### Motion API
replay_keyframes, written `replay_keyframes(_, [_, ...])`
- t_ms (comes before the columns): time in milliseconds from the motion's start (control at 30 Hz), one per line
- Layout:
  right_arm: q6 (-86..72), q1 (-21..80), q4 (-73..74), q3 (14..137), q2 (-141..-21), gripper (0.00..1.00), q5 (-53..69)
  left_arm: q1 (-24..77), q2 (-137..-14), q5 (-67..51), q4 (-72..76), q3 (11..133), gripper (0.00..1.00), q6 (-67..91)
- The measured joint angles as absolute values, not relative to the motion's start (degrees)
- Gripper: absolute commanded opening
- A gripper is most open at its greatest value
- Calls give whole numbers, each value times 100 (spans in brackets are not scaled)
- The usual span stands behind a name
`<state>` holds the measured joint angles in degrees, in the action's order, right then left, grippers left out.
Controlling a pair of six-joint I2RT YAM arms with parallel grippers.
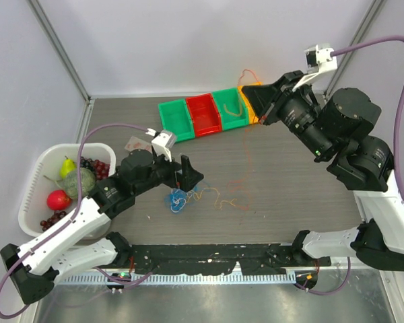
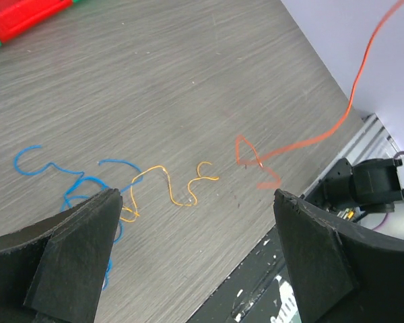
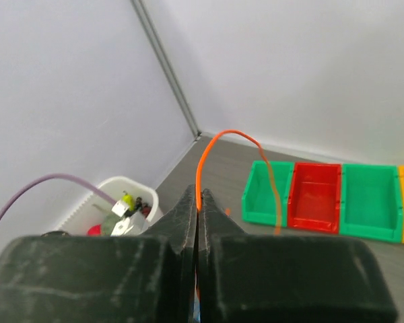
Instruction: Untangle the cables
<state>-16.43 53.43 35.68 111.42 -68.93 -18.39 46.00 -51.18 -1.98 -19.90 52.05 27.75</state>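
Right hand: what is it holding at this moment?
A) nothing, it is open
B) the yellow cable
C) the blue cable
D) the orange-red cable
D: in the right wrist view the right hand is shut, and the thin orange-red cable rises out of it and arcs over towards the bins.

A robot lab test cell — plain white walls [image 1: 188,40], aluminium posts [image 1: 58,47], coloured bins [image 1: 203,116].
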Motion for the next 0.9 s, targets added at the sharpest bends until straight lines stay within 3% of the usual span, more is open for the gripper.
replay_keyframes(267, [-799, 5341, 3516, 12342, -7743, 1, -2620, 4600, -5135, -32, -1916, 5157, 100, 2893])
replay_keyframes(500, [43, 4792, 2132, 12597, -8521, 1, -2838, 4589, -5131, 191, -2049, 4851, 100, 3439])
replay_keyframes(667, [303, 3946, 1085, 13168, -9719, 1, -2554, 4589, -4740, 58, -2233, 4388, 100, 3743])
replay_keyframes(900, [1085, 3669, -30, 13872, -11500, 1, -2261, 4589, -4283, -224, -2311, 4237, 100, 3892])
